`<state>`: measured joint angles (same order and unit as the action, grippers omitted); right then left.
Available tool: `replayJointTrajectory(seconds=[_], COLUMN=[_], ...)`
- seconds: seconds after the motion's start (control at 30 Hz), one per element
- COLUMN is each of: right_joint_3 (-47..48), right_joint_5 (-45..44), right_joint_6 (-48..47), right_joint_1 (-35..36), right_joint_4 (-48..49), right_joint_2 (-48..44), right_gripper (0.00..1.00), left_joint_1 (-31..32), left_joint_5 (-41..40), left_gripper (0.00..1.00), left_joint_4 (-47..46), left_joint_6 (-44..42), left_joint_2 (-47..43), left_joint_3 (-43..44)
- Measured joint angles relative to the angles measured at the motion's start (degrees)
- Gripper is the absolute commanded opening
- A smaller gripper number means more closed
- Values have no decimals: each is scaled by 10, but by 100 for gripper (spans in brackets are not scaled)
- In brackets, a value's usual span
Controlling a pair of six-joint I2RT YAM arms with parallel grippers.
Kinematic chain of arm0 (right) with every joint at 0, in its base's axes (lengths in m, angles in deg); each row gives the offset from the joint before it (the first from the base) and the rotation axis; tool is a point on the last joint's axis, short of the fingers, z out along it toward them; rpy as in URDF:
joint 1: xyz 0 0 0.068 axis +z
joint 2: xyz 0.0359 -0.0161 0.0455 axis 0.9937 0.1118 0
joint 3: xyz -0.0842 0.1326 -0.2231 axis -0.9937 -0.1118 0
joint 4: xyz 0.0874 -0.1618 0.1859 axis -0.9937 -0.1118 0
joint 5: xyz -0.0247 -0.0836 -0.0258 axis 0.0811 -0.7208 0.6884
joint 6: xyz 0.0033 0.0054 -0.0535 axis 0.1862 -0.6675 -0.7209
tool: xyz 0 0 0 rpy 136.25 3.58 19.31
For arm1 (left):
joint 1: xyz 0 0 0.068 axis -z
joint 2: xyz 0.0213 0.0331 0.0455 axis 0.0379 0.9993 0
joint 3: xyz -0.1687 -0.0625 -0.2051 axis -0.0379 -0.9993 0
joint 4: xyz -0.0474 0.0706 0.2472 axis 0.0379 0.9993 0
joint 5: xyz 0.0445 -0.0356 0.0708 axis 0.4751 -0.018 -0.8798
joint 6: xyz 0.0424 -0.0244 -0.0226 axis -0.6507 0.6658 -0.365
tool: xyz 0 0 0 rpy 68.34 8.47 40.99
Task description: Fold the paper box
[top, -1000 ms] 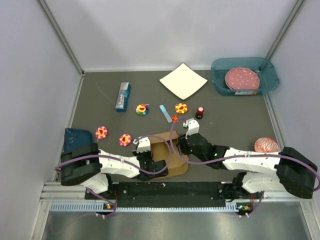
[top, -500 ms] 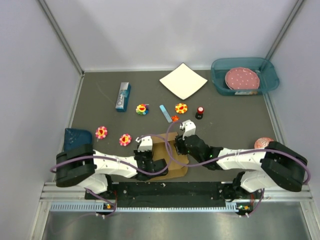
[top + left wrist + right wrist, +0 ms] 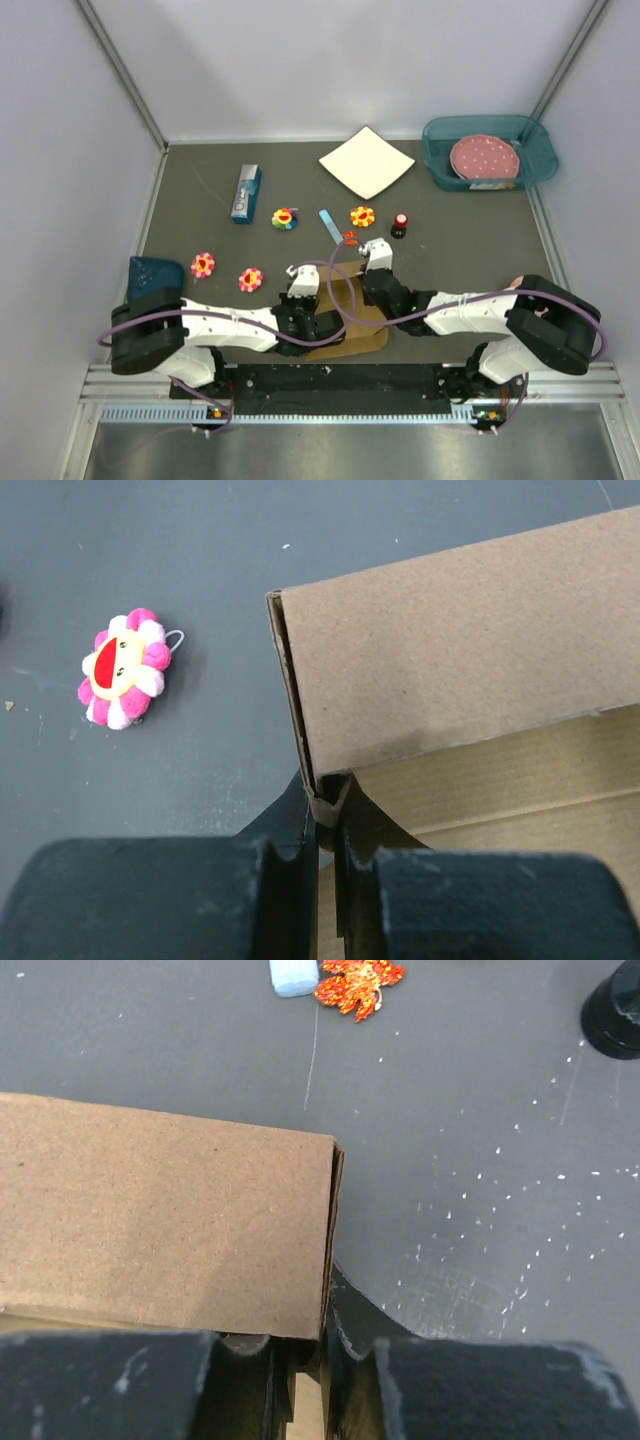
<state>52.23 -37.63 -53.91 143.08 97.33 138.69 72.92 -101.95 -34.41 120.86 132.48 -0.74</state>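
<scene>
The paper box [image 3: 365,335] is brown cardboard, partly folded, lying near the front edge between both arms. In the left wrist view a raised brown panel [image 3: 460,660] fills the right side. My left gripper [image 3: 325,805] is shut on the folded left-hand wall at its corner. In the right wrist view the same box [image 3: 160,1220] fills the left half. My right gripper [image 3: 328,1325] is closed on the thin right-hand wall at its edge. From above, the left gripper [image 3: 308,305] and right gripper [image 3: 372,288] flank the box.
A white square sheet [image 3: 366,161] and a teal bin [image 3: 535,160] holding a pink plate sit at the back. A blue carton [image 3: 246,192], several flower toys [image 3: 250,279], a blue strip [image 3: 331,226] and a small red-capped bottle [image 3: 400,224] lie mid-table. A pink flower [image 3: 120,668] lies left of the box.
My right gripper has closed on the box's right wall. The box has shifted slightly to the right. The left grip is unchanged.
</scene>
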Motion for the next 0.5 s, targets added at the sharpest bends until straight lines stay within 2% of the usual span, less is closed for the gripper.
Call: replayJointTrajectory(seconds=[0.1, 0.17, 0.2, 0.23, 0.37, 0.4, 0.5], right_joint_3=[8, 17, 22, 27, 60, 68, 85], right_joint_5=[-18, -27, -32, -36, -52, -54, -55], right_joint_6=[8, 9, 11, 14, 29, 33, 45], right_joint_1=[0, 0, 0, 0, 0, 0, 0], right_joint_4=[-17, -42, -54, -65, -112, -127, -167], right_joint_2=[0, 0, 0, 0, 3, 4, 5], right_gripper=[19, 13, 3, 0, 0, 0, 0], left_joint_1=[-1, -2, -2, -2, -3, -4, -4], left_joint_5=[9, 14, 17, 21, 32, 34, 41], left_gripper=[0, 0, 0, 0, 0, 2, 19], left_joint_4=[2, 3, 4, 4, 4, 4, 2], left_joint_6=[-13, -23, -26, -29, -32, -33, -33], left_joint_2=[0, 2, 4, 7, 22, 24, 24], left_joint_3=[11, 19, 23, 26, 32, 34, 34])
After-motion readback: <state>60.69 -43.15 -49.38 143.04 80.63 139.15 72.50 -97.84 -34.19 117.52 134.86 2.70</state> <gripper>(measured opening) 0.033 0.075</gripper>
